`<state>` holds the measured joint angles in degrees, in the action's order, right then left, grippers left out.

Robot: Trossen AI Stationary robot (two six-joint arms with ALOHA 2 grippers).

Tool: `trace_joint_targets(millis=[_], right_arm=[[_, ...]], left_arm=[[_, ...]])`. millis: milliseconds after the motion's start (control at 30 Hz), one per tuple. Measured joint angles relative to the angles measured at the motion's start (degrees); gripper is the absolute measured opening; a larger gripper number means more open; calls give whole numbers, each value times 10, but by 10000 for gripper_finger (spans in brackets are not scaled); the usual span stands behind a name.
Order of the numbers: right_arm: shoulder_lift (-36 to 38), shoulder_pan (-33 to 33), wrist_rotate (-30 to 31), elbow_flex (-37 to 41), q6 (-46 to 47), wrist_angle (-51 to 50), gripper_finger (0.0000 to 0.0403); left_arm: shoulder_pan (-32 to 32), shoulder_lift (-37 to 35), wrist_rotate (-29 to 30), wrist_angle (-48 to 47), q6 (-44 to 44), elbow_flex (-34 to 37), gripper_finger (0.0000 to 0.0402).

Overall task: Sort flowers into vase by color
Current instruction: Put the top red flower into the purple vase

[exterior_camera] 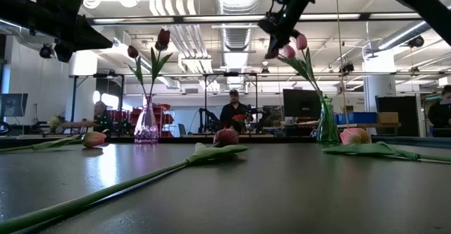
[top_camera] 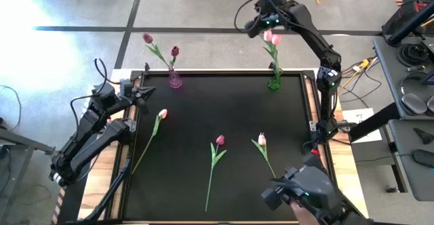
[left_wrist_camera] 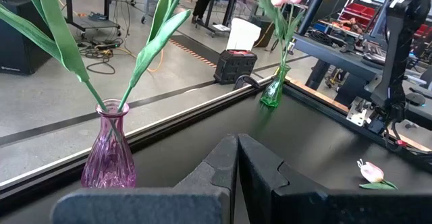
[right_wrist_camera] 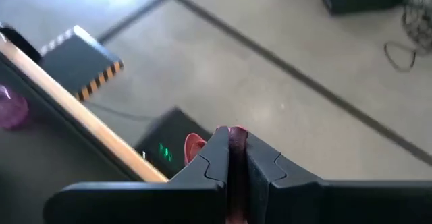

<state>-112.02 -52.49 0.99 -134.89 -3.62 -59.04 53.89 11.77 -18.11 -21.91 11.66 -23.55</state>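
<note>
Black table: only wrist views show left claw closed empty, right claw pinching a flower.

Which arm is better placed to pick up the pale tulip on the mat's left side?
Left. The left gripper is beside that pale tulip; the right gripper is up over the green vase, across the mat.

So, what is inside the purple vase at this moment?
The purple vase holds two dark magenta tulips, their green stems crossing in its neck. The low view shows the stems going down into the glass, but the tinted glass blurs their lower ends.
</note>
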Motion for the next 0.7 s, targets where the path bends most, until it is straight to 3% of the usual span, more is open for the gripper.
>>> trace_joint_targets(millis=[400,700], right_arm=[[99,12,-39,-1,12,172,13],[164,47,-103,-1,58,316,12]], left_arm=[[0,0,-26,17,1,0,0],[-1,0,-71,112,47,0,0]])
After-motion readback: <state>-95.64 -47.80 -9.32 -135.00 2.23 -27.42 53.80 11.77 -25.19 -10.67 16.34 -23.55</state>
